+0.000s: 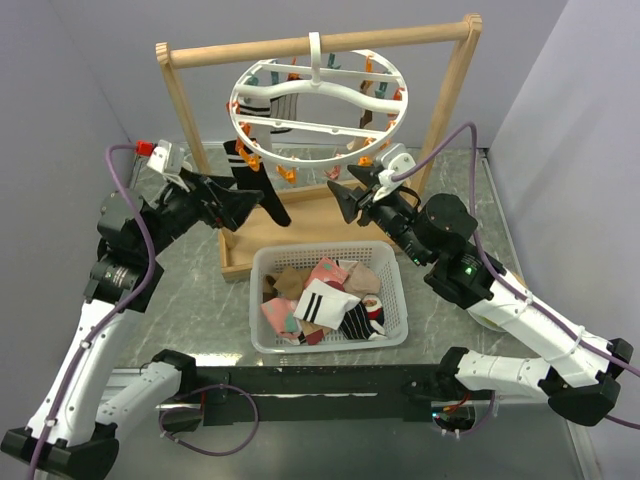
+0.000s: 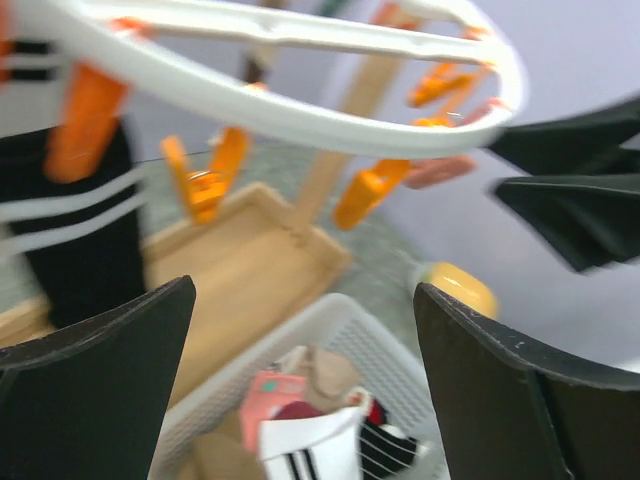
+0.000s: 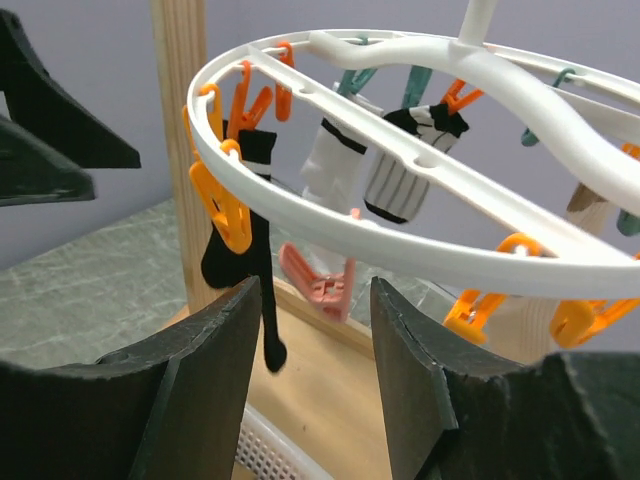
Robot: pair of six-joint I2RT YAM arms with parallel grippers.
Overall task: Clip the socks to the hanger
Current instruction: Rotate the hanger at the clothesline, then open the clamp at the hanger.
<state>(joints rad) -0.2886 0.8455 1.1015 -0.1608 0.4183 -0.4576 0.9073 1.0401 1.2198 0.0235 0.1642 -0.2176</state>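
The white ring hanger (image 1: 318,110) hangs by its hook from the wooden frame. Several socks are pegged on it, among them a black sock with white stripes (image 1: 256,180) at its left. More socks (image 1: 325,300) lie in the white basket (image 1: 392,262) below. My left gripper (image 1: 252,210) is open and empty, just left of the black sock and under the ring's left edge (image 2: 300,110). My right gripper (image 1: 338,200) is open and empty under the ring's front right edge (image 3: 400,215), with a pink peg (image 3: 320,280) between its jaws but beyond them.
The wooden frame (image 1: 184,110) stands on a wooden base tray (image 1: 300,215) behind the basket. Orange pegs (image 2: 210,180) hang free along the ring's front. The two grippers face each other a short gap apart. Grey walls close in on both sides.
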